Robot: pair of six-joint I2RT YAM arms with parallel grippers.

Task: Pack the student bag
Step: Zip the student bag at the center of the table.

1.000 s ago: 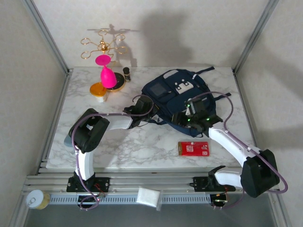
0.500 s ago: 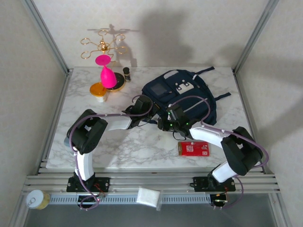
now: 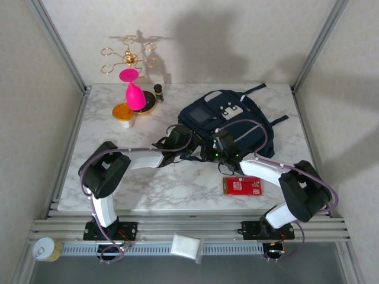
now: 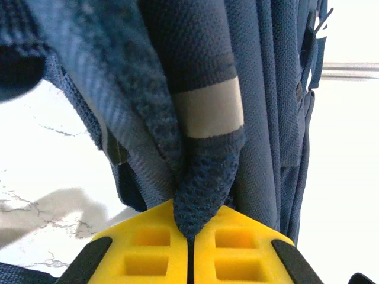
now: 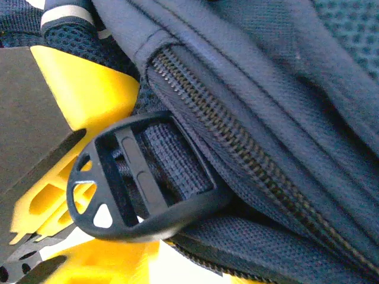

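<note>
The student bag (image 3: pixel 228 115) lay right of centre in the overhead view: soft, limp fabric, likely to sag. The left gripper (image 4: pixel 189 234) was clamped shut on its mesh strap tip (image 4: pixel 204 183). The right gripper (image 3: pixel 213 152) flanked the strap buckle (image 5: pixel 136 183); whether it gripped could not be determined. Straps appeared the firmest hold.
</note>
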